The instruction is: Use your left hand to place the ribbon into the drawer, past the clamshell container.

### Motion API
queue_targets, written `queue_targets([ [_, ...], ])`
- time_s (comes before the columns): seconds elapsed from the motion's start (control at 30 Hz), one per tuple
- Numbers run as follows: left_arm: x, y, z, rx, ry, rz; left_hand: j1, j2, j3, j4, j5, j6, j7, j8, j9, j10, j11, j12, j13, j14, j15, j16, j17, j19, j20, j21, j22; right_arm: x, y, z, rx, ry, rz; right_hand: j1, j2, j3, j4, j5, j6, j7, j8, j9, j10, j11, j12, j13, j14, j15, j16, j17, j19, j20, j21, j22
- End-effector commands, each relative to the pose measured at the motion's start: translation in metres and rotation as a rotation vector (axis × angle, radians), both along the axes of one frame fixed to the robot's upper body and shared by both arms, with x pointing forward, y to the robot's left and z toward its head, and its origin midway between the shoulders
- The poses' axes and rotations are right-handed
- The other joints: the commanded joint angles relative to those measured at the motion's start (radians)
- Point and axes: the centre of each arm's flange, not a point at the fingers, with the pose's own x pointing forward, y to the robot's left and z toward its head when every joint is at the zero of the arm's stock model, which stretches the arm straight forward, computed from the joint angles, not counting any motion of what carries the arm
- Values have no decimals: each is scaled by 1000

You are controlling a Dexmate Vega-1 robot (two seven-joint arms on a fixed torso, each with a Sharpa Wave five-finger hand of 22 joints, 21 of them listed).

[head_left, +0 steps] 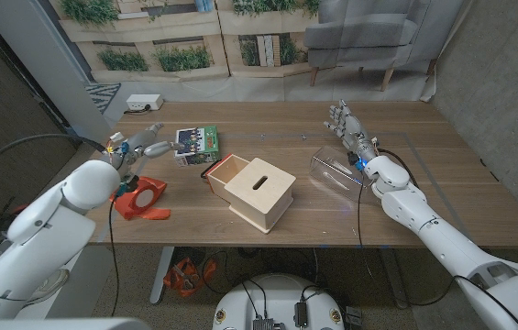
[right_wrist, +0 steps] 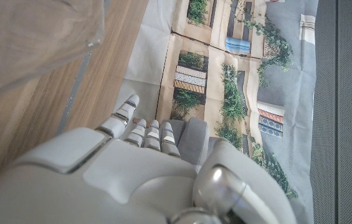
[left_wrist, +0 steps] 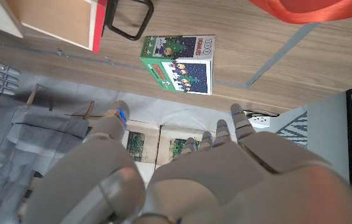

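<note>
The red ribbon (head_left: 141,199) lies on the table near its front left; in the left wrist view a strip of the ribbon (left_wrist: 313,9) shows too. My left hand (head_left: 139,147) hovers just behind it, fingers stretched out and apart toward a green box, holding nothing; the left wrist view shows the back of this hand (left_wrist: 188,174). The wooden box with its drawer (head_left: 226,172) pulled open stands mid-table. To its right lies the clear clamshell container (head_left: 336,170) (right_wrist: 32,31). My right hand (head_left: 350,128) (right_wrist: 132,168) is held level behind the container, fingers straight, empty.
A green printed box (head_left: 196,144) (left_wrist: 179,64) lies between my left hand and the drawer. A black loop handle (left_wrist: 129,18) sits at the drawer's side. A white power strip (head_left: 144,101) lies at the far left edge. A grey sofa stands beyond the table.
</note>
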Motion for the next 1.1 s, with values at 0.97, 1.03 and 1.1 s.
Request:
queue_targets([
  [0.97,-14,24,-13,53,260,40,65,-9,-23,10,12,-141,37,-4,7,-128,30,-8,15,-83,12,1,9,-38,0,-30,5,-4,7,13,-17,-36,-1,-7,-2,8,-1,-6,13,-2,3,5,13,0,5,5,13,-6,-3,0,9,-7,-1,2],
  [1.03,-15,26,-14,43,263,50,67,-9,-25,11,12,-147,40,-5,7,-132,31,-8,16,-87,12,1,9,-40,0,-32,5,-5,7,13,-17,-36,-1,-7,-2,8,-1,-6,13,-2,3,5,12,-1,4,5,12,-6,-3,0,10,-7,-1,2],
  [1.1,-16,28,-15,33,267,55,69,-9,-28,13,12,-151,44,-5,7,-133,31,-8,17,-89,12,1,9,-42,0,-33,5,-5,7,13,-20,-36,-1,-8,-2,8,-1,-6,13,-2,3,5,12,-1,4,5,13,-7,-3,0,9,-7,-1,2],
])
